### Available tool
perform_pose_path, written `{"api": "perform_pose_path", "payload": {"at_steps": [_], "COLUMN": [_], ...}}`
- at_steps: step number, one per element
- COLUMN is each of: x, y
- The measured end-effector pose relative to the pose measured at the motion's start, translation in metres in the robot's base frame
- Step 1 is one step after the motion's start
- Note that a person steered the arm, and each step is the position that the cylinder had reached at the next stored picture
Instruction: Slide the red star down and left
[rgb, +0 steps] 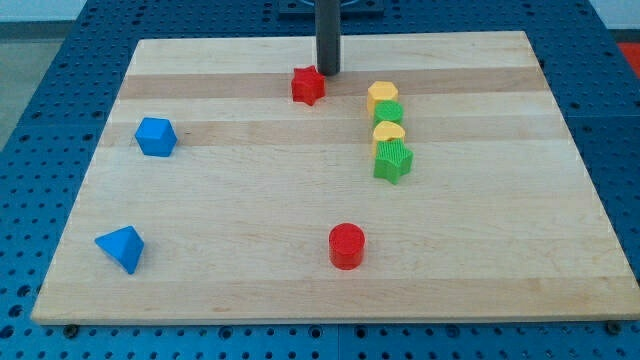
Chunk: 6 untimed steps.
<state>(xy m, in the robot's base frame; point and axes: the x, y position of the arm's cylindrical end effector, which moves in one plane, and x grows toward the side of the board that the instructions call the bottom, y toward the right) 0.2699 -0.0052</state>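
A straight dark rod comes down from the view's top onto a pale wooden board (480, 270), and my tip (328, 73) sits just above and to the right of the red star (308, 86), so close that the 2 look to be touching, though the angle leaves that uncertain. The rod carries no fingers at all, so nothing is clasped or spread; it is a plain pushing end. The red star lies near the board's top edge, slightly left of centre.

To the star's right, 4 blocks run in a tight column down the view: a yellow block (381, 94) at the top, a green block (389, 112) just below it, a second yellow block (389, 132) under that, and a green star (393, 160) at the foot, each touching or almost touching its neighbour.

On the view's left a blue block (155, 136), faceted in shape, sits well apart from the rest. Near the lower left corner lies a blue wedge-like block (121, 247). A red cylinder (347, 245) stands alone near the bottom, roughly mid-board.

The board rests on a blue perforated table (40, 120).
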Motion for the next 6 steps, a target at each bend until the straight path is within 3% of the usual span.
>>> {"api": "perform_pose_path", "payload": {"at_steps": [3, 6], "x": [0.043, 0.123], "y": [-0.043, -0.069]}}
